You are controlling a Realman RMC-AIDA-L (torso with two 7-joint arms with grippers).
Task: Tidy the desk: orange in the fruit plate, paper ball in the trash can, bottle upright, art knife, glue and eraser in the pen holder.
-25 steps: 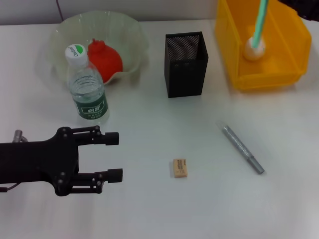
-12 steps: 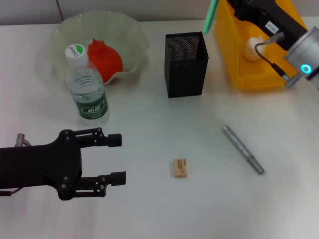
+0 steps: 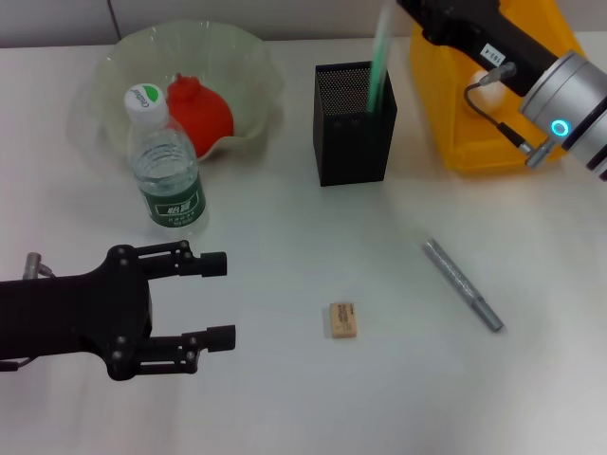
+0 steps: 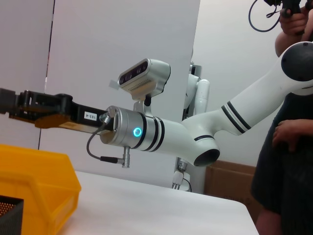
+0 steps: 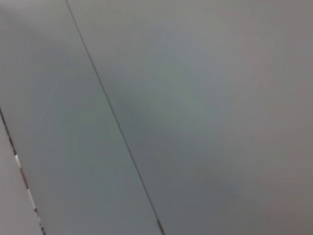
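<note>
My right gripper [image 3: 403, 9] reaches in from the top right, shut on a long green stick [image 3: 377, 66] that looks like the glue. The stick's lower end dips into the black mesh pen holder [image 3: 353, 152]. A grey pen-shaped art knife [image 3: 462, 284] lies on the table to the right, and a tan eraser [image 3: 342, 319] lies near the middle. The orange [image 3: 201, 114] rests in the clear fruit plate [image 3: 251, 57]. In front of the plate the bottle [image 3: 168, 175] stands upright. My left gripper [image 3: 224, 299] hovers open at the lower left. The paper ball is hidden.
The yellow bin [image 3: 493, 142] serving as trash can stands at the back right, under my right arm [image 3: 560, 104]. In the left wrist view that arm [image 4: 146, 132] stretches over the bin [image 4: 34, 181], with a person [image 4: 293, 147] standing behind.
My right gripper has carried the green stick out of the yellow bin leftward, and its lower end now sits inside the pen holder. The left gripper has barely shifted.
</note>
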